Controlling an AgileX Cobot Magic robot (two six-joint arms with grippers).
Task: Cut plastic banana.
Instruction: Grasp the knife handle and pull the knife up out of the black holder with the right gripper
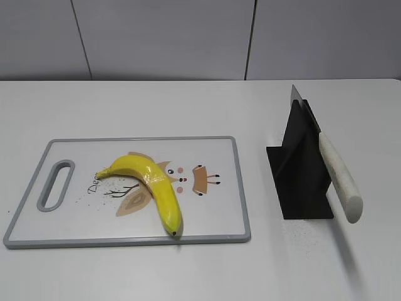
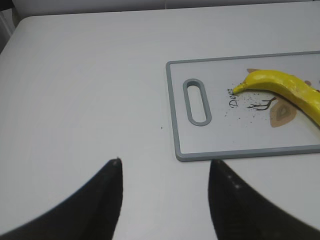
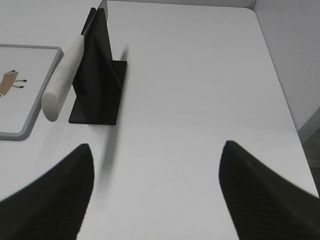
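The plastic banana (image 1: 153,187), curved and glossy yellow with a dark tip, lies on the white cutting board (image 1: 213,150) with a grey rim. It also shows in the left wrist view (image 2: 285,87) on the board (image 2: 175,110). A knife with a white handle (image 1: 340,177) rests in a black stand (image 1: 301,169), seen too in the right wrist view (image 3: 62,80). My left gripper (image 2: 165,162) is open and empty over bare table, near the board's corner. My right gripper (image 3: 156,147) is open and empty, to the right of the stand. Neither gripper shows in the exterior view.
The white table (image 1: 188,106) meets a grey wall at the back. In the right wrist view the table's right edge (image 3: 285,100) drops off beside a wall. The board has a slot handle (image 1: 56,184) at its left end.
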